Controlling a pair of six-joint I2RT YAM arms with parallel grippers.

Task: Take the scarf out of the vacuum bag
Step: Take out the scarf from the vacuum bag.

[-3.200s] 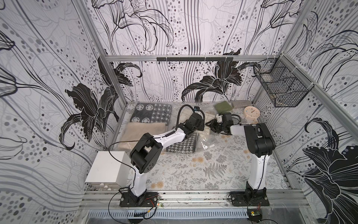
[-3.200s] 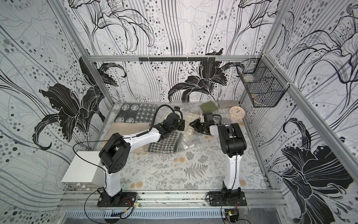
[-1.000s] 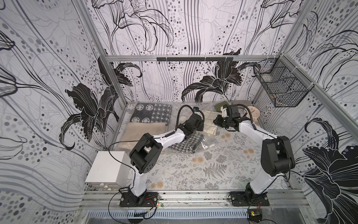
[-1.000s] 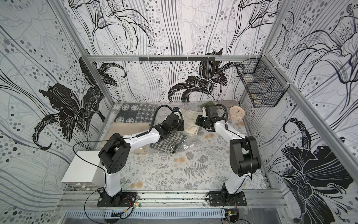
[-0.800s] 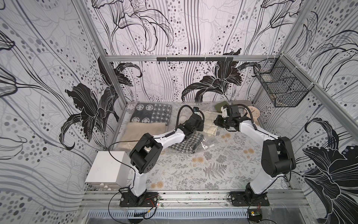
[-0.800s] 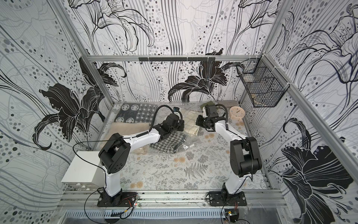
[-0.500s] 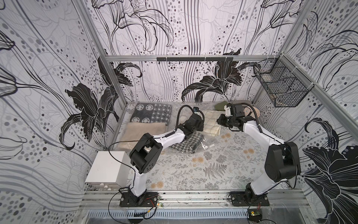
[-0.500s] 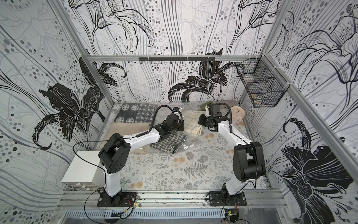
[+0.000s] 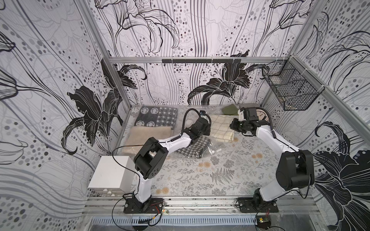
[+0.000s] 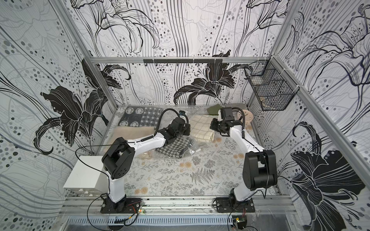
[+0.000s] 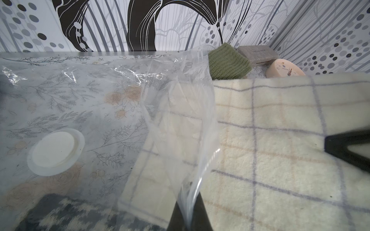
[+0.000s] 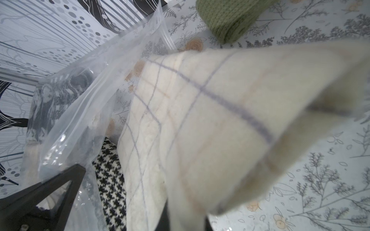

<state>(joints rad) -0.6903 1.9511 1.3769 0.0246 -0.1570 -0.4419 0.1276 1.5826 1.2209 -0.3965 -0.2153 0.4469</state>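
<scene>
**Cream checked scarf partly out of a clear vacuum bag, gripped at both sides**

A cream scarf (image 9: 220, 128) is shown. It is soft and woolly, folded in several layers, and crossed by thin grey-blue and faint tan lines in a wide grid. It is laid at the far middle of the flower-printed surface (image 9: 230, 172), between the two arms.

In the left wrist view, one end of the scarf is seen covered by the vacuum bag (image 11: 176, 104). The bag is a large sheet of clear, crinkly plastic fitted with a round white valve disc (image 11: 56, 152). The rest of the scarf is seen bare outside the bag's mouth.

The bag's open edge is pinched in the left gripper (image 11: 188, 218). Its jaws are closed on the plastic at the side of the scarf toward the left arm.

The opposite end of the scarf is clamped in the right gripper (image 9: 233, 125), with the jaws closed on the cloth. In the right wrist view that end is seen draped close to the lens and blurred.

A black-and-white houndstooth textile (image 9: 192, 149) is seen through the plastic on the near side of the scarf. A green knitted piece (image 11: 228, 62) and a pale round clock (image 11: 284, 69) are placed behind the scarf, by the back wall.
</scene>
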